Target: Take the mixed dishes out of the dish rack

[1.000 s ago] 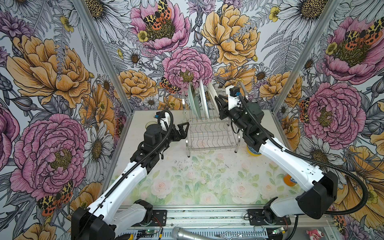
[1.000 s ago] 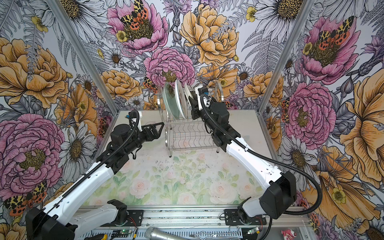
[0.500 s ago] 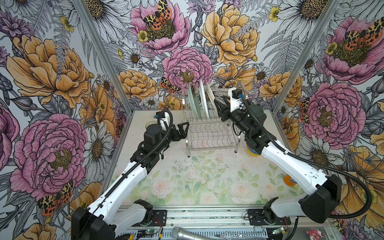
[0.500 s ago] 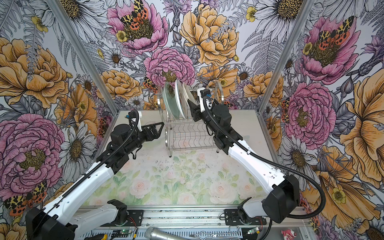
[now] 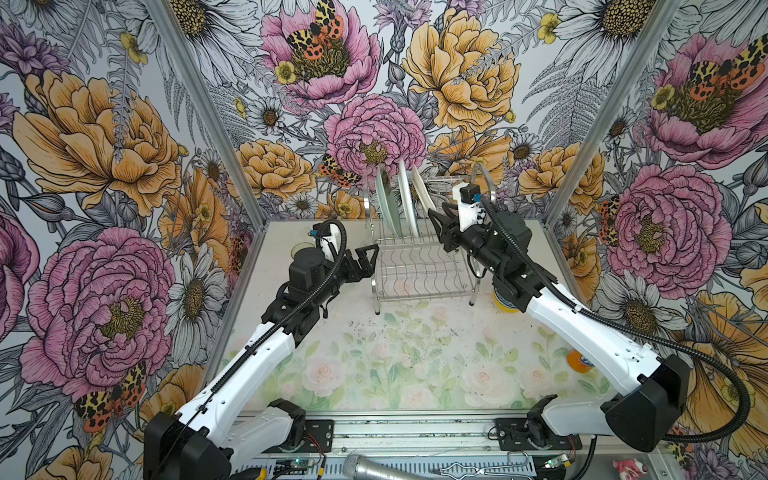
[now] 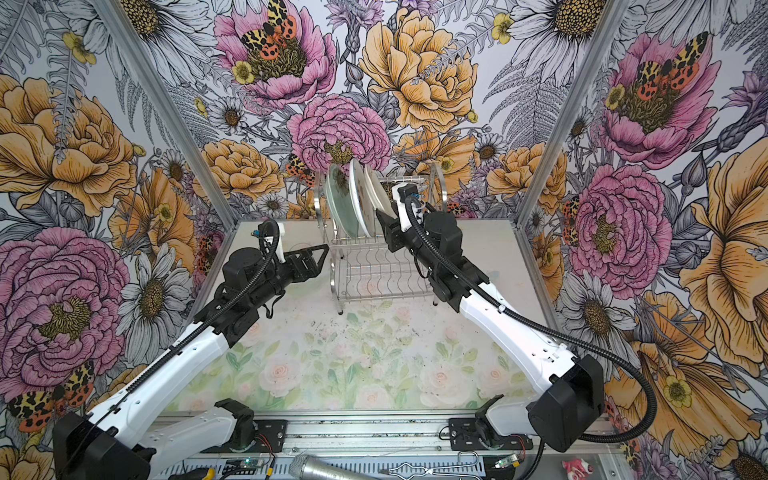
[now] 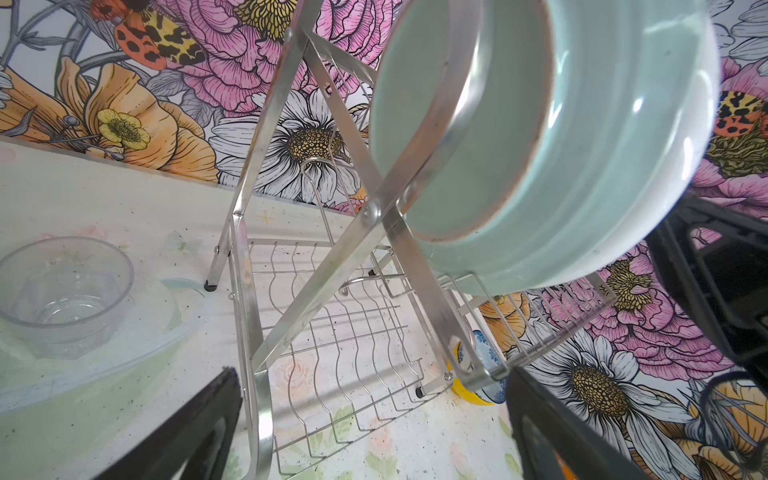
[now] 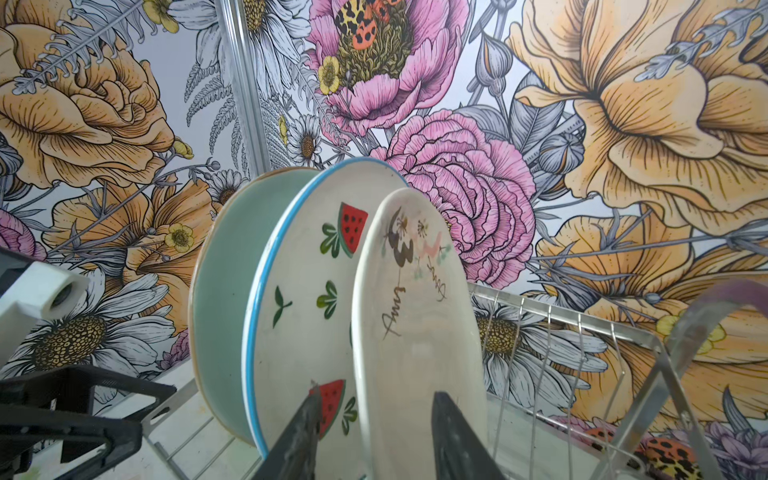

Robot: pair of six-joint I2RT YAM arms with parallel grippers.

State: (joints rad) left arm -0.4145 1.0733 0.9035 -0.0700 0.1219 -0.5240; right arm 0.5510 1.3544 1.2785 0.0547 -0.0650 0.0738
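The chrome dish rack (image 5: pixel 419 266) (image 6: pixel 374 274) stands at the back of the table. Three plates stand upright in its upper tier: pale green (image 8: pixel 224 282) (image 5: pixel 385 203), white with watermelon prints (image 8: pixel 307 299) (image 5: pixel 405 195), and cream with pink marks (image 8: pixel 415 324) (image 5: pixel 422 191). My right gripper (image 8: pixel 376 440) (image 5: pixel 434 220) is open, its fingers straddling the cream plate's lower edge with a gap on either side. My left gripper (image 7: pixel 374 436) (image 5: pixel 372 259) is wide open and empty beside the rack's left frame. The lower tier holds nothing.
A clear tumbler (image 7: pixel 62 291) rests on a flat pale green glass piece (image 7: pixel 137 353) left of the rack. A yellow bowl (image 5: pixel 505 301) (image 7: pixel 469 392) holding a blue-and-white bowl (image 7: pixel 484 353) sits right of the rack, partly behind my right arm. An orange can (image 5: pixel 577 361) stands at the right edge.
My right gripper has dropped slightly along the cream plate's edge. The left arm and the other two plates have not moved; the cream plate has tipped a little to the left.
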